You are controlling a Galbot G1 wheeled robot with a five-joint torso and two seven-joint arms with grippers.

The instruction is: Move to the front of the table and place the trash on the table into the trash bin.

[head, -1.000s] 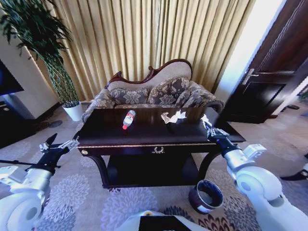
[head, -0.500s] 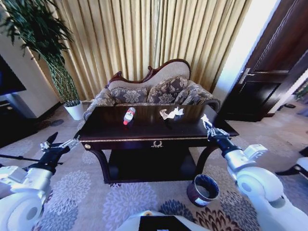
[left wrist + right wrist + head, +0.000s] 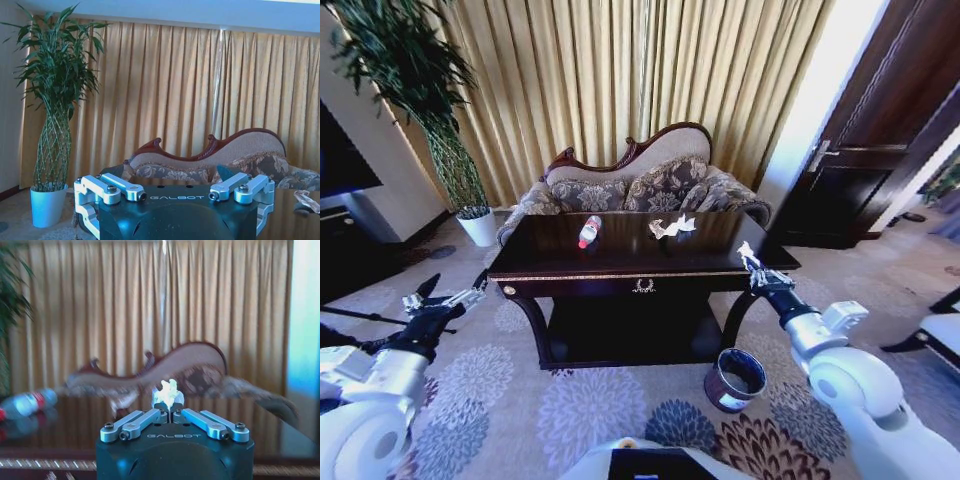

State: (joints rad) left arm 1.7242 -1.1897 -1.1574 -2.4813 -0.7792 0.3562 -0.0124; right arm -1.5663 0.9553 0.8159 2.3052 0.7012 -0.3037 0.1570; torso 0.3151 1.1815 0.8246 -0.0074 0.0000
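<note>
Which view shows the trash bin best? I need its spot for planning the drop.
The head view: the trash bin stands on the carpet below the table's front right corner, its rim and inside visible. Both wrist views look at the sofa and curtains.

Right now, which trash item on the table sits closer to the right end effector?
The crumpled paper wad: it lies right of centre on the table, nearer the right end effector. The red-labelled plastic bottle lies on its side further left.

The bottle (image 3: 25, 402) is blurred and cut off by the right wrist view's edge.
</note>
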